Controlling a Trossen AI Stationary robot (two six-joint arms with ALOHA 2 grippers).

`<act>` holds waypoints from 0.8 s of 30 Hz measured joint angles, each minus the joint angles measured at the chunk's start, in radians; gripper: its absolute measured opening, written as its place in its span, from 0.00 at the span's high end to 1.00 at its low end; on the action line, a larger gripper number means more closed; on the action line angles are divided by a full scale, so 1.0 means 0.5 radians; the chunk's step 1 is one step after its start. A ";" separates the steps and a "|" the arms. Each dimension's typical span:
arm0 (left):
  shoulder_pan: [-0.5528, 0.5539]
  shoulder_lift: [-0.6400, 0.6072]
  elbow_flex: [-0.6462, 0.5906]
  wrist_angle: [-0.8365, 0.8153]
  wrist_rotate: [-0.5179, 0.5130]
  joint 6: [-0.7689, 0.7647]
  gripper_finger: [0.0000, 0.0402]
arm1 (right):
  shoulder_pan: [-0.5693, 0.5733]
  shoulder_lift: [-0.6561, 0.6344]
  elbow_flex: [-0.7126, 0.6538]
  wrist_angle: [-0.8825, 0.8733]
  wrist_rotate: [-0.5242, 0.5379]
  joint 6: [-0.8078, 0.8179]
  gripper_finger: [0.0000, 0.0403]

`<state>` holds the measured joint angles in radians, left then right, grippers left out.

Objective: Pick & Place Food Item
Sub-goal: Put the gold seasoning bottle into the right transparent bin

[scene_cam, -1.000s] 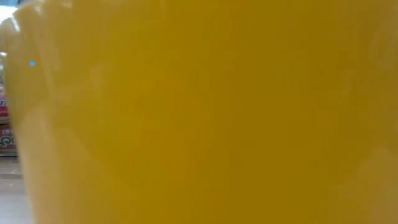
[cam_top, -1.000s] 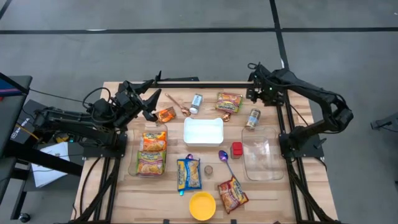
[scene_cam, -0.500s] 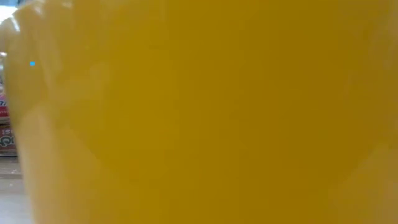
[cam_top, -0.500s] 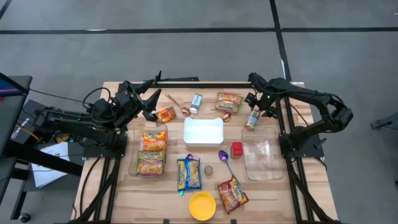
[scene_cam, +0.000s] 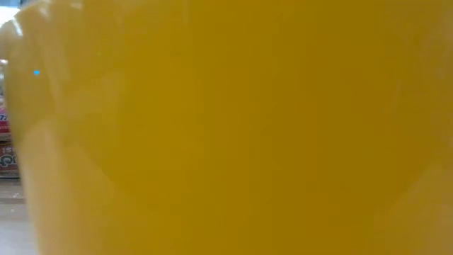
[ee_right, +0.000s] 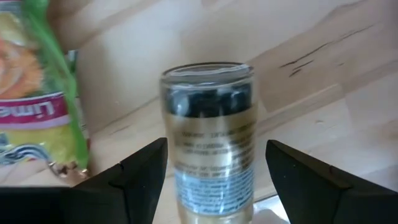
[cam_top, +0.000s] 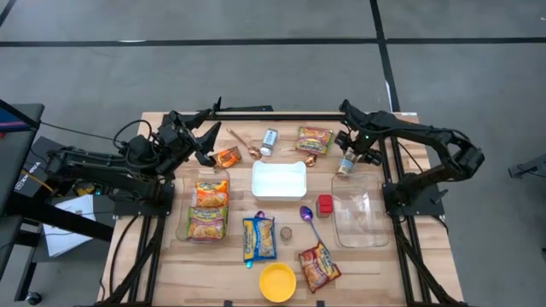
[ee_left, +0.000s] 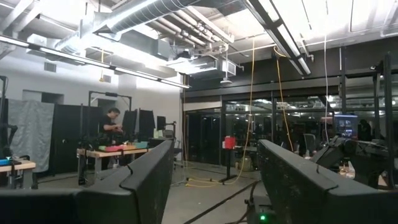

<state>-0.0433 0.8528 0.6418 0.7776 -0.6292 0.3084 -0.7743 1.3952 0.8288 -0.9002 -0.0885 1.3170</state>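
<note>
A small clear jar [cam_top: 346,162] with a gold label and dark contents lies on its side on the wooden table, right of centre. It fills the middle of the right wrist view [ee_right: 208,137]. My right gripper [cam_top: 351,152] is open just above it. Its two fingers [ee_right: 134,171] stand one on either side of the jar with a small gap on each side. My left gripper [cam_top: 203,141] is open and empty above the table's far left. It points level into the room [ee_left: 214,180].
A noodle packet [cam_top: 314,139] lies just left of the jar [ee_right: 37,106]. A white tray [cam_top: 279,179], a clear container [cam_top: 357,220], a red block [cam_top: 325,204] and more packets [cam_top: 209,209] lie around. A yellow bowl [cam_top: 277,281] at the near edge fills the low view [scene_cam: 226,127].
My right gripper has moved from the table's far right corner toward the near edge and down. It has come over the jar, with its fingers on either side of it. The jar has stayed where it was.
</note>
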 joint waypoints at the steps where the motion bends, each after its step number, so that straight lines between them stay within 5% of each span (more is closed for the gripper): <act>1: 0.000 0.000 0.000 0.000 0.000 0.000 0.44 | -0.006 0.000 -0.011 0.003 -0.001 0.000 0.34; 24: 0.053 -0.001 0.000 -0.008 0.001 -0.066 0.44 | -0.017 0.207 -0.081 0.299 -0.038 -0.016 0.34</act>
<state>-0.0166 0.8525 0.6418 0.7738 -0.6289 0.2752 -0.7830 1.4985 0.7883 -0.7505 -0.1074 1.3089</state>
